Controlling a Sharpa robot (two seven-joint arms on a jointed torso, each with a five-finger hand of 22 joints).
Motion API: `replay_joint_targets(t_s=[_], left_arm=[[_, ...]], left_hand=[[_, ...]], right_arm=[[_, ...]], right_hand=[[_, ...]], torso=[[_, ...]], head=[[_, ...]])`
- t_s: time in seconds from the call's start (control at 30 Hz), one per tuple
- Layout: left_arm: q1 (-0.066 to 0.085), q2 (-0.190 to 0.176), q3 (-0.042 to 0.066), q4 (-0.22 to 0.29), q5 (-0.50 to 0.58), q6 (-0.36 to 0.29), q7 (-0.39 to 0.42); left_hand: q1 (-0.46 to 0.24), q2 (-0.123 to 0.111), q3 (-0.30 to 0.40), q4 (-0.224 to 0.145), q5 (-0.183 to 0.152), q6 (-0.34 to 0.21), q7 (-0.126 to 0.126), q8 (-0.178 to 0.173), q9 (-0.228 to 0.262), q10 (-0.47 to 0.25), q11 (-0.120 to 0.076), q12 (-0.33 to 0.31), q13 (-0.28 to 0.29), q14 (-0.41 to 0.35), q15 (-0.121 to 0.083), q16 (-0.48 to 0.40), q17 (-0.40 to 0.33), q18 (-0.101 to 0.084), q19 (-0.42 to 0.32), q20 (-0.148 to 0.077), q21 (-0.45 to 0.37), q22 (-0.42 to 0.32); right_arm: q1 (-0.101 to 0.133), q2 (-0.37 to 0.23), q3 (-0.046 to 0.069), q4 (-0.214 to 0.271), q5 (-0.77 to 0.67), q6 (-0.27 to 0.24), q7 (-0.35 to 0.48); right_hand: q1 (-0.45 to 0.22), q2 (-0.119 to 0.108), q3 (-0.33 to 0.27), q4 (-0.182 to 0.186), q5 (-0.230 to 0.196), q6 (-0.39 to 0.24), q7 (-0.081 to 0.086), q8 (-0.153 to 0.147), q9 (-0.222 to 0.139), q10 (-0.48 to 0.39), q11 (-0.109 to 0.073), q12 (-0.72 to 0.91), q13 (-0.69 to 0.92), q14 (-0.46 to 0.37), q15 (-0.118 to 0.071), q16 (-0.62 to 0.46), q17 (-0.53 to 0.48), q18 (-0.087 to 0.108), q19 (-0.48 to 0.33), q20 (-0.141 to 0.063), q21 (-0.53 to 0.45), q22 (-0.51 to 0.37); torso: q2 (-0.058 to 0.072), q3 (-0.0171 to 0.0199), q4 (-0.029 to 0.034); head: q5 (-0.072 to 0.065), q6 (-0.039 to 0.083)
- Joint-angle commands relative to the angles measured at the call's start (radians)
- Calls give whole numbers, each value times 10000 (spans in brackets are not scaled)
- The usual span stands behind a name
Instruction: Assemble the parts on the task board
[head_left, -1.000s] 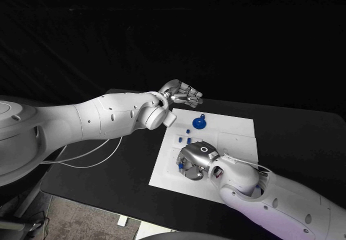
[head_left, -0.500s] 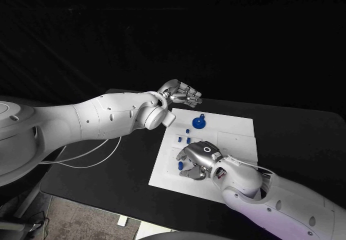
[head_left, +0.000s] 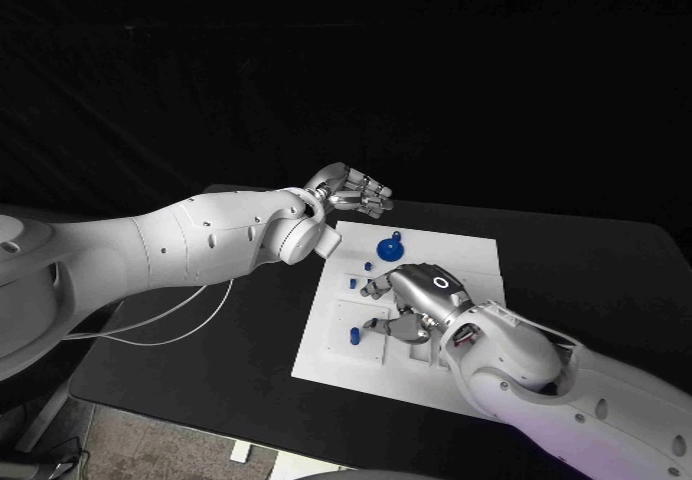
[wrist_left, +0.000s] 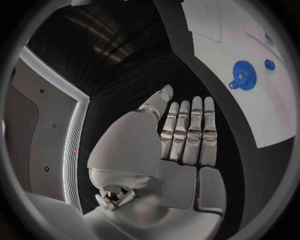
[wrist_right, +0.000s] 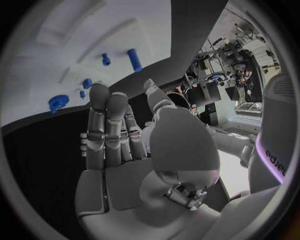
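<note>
Head view: right hand (head_left: 418, 300), empty, fingers apart, is held mid-frame over the board (head_left: 469, 262); small blue parts (head_left: 356, 335) may be knocked.

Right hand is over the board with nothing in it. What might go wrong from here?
1. The right hand hovers low over the white board, hiding part of it in the head view; a blind descent may knock the small blue pieces beside it.
2. The blue gear lies loose near the board's far edge, so a sweeping arm might push it off.
3. The left hand hangs beyond that far edge, open; both arms could crowd there.
</note>
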Motion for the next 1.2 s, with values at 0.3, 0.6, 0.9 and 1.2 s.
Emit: replay_joint_targets(t_s=[0.3,0.6,0.9,1.2], left_arm=[[2,-105,-43,-60,232,52,181],[-146,-178,-111,-132,726,59,299],[-308,-194,-145,-190,1076,105,504],[-360,-316,-166,-103,1356,-22,787]], left_hand=[[-89,78,-112,53,17,-35,37,-24,-7,-39,-36,-8,-16,-27,-3,-38,-8,33,90,41,32,-75],[-161,85,-144,123,18,-65,35,-20,-6,-25,-42,-9,-16,-21,-3,-40,-9,22,107,42,24,-119],[-218,73,-256,284,-33,-113,31,-22,-6,18,-56,-8,-16,-10,-1,-39,-6,2,138,55,5,-324],[-267,201,-1793,1027,154,-289,-22,-22,-6,50,-48,2,-9,-234,97,-44,-9,-68,9,178,-30,-942]], right_arm=[[180,-2114,885,395,4855,668,-157],[410,-3275,979,265,6402,1921,-1831],[448,-3588,771,268,8088,2837,-3779],[453,-3205,183,185,8763,2492,-4469]], right_hand=[[-774,294,264,1,513,989,-328,-56,59,3176,-931,1202,1445,35,-716,162,145,-469,404,-625,691,355],[-1268,341,1366,742,-543,1374,-583,-13,751,1010,-1150,8419,9232,-95,-771,1889,2339,-743,437,-827,2731,1566],[-1940,-34,1285,1675,-594,1007,-454,-26,986,1376,-1036,9689,10579,-24,-696,2455,3321,-701,472,-744,3247,1945],[-2266,-319,1304,2343,-615,701,-398,-23,1037,1555,-999,10226,11280,18,-668,2665,3798,-686,498,-716,3585,2223]], torso=[[-202,104,-311],[-404,206,-499],[-610,281,-614],[-794,255,-656]], head=[[-555,151],[-815,128],[-1069,13],[-1153,-66]])
